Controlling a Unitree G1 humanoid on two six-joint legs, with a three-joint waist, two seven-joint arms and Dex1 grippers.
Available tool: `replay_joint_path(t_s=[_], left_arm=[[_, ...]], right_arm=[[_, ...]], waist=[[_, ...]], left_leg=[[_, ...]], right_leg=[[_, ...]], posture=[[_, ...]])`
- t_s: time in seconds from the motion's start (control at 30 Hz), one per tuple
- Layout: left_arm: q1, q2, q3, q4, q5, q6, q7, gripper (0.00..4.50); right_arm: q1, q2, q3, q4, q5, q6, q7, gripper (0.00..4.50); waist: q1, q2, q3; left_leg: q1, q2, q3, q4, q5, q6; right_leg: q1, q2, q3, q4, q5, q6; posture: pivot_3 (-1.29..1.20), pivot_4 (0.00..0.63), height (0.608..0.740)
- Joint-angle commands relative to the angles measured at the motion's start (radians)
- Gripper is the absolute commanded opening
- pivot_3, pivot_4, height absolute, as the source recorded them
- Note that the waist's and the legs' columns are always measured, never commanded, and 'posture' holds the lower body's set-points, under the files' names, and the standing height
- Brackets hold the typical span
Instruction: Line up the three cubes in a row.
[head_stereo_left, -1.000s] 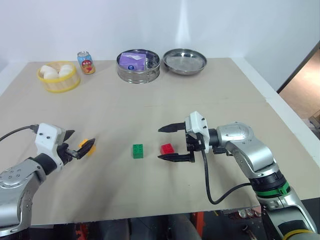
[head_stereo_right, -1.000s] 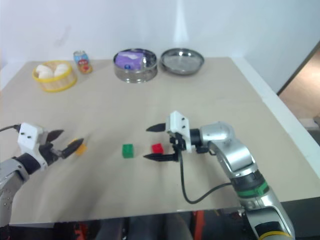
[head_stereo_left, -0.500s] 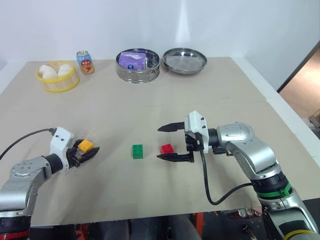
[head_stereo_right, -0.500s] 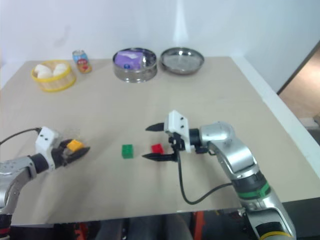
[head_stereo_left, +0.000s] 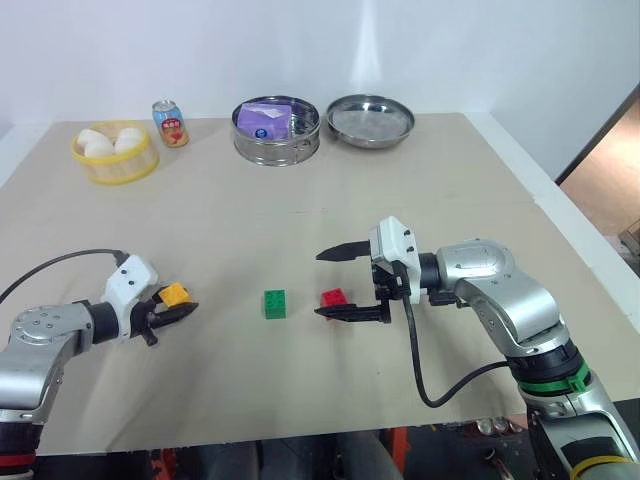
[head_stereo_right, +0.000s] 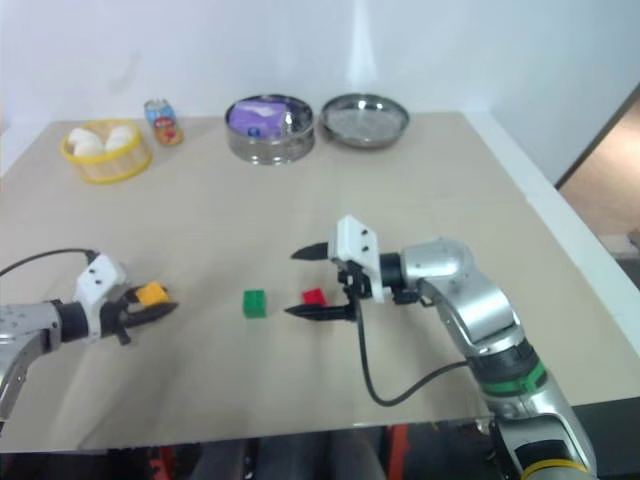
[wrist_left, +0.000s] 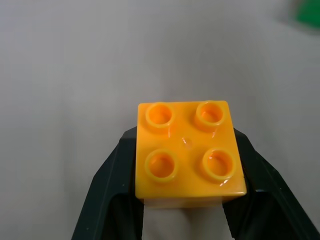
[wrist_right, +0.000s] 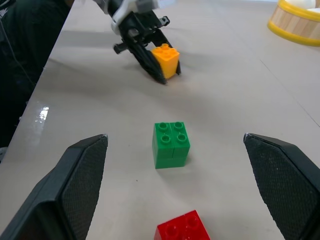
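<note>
On the table's left part, my left gripper (head_stereo_left: 176, 303) is shut on the yellow-orange cube (head_stereo_left: 174, 293). In the left wrist view its black fingers (wrist_left: 116, 190) press both sides of the studded cube (wrist_left: 189, 155), which stands stud side up on the table. The green cube (head_stereo_left: 275, 303) sits near the middle, and the red cube (head_stereo_left: 335, 298) is just to its right. My right gripper (head_stereo_left: 320, 285) points left and is open, with the red cube (wrist_right: 184, 227) between its spread fingers, untouched. Beyond it stand the green cube (wrist_right: 171, 144) and the held yellow-orange cube (wrist_right: 166, 59).
At the back stand a yellow basket (head_stereo_left: 115, 168) of white buns, a small drink can (head_stereo_left: 172, 124), a steel pot (head_stereo_left: 277, 145) holding a purple packet and a steel lid (head_stereo_left: 370, 120). The table's white edge (head_stereo_left: 590, 270) runs along the right.
My left gripper has shut on the yellow-orange cube, sinking a little and turning toward the middle. The right gripper, green cube and red cube have stayed put.
</note>
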Motion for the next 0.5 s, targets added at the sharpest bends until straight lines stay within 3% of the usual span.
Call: replay_joint_path(t_s=[0.03,0.27,0.5], left_arm=[[-0.084,0.068,-0.073,-0.038,-0.054,-0.078,-0.204,1.39],[-0.221,0.075,-0.206,0.074,-0.022,-0.161,-0.376,1.39],[-0.312,0.056,-0.272,0.202,0.024,-0.218,-0.425,1.39]], right_arm=[[-0.021,-0.012,-0.037,-0.029,0.011,-0.009,0.001,4.5],[-0.013,-0.019,-0.042,-0.027,0.003,-0.015,-0.008,4.5],[0.025,-0.042,-0.063,-0.061,0.01,-0.007,-0.024,4.5]], waist=[[0.0,0.0,0.0],[0.001,0.0,0.0],[0.0,0.0,0.0]], left_leg=[[0.0,0.0,0.0,0.0,0.0,0.0],[0.0,0.0,0.001,-0.001,0.0,0.0],[0.0,0.0,0.0,-0.001,0.0,0.0]], right_leg=[[0.0,0.0,0.0,0.0,0.0,0.0],[0.0,0.0,0.0,0.0,0.0,0.0],[-0.001,0.001,0.0,0.0,-0.001,0.0]], posture=[[0.0,0.15,0.74],[0.0,0.15,0.74],[0.0,0.15,0.74]])
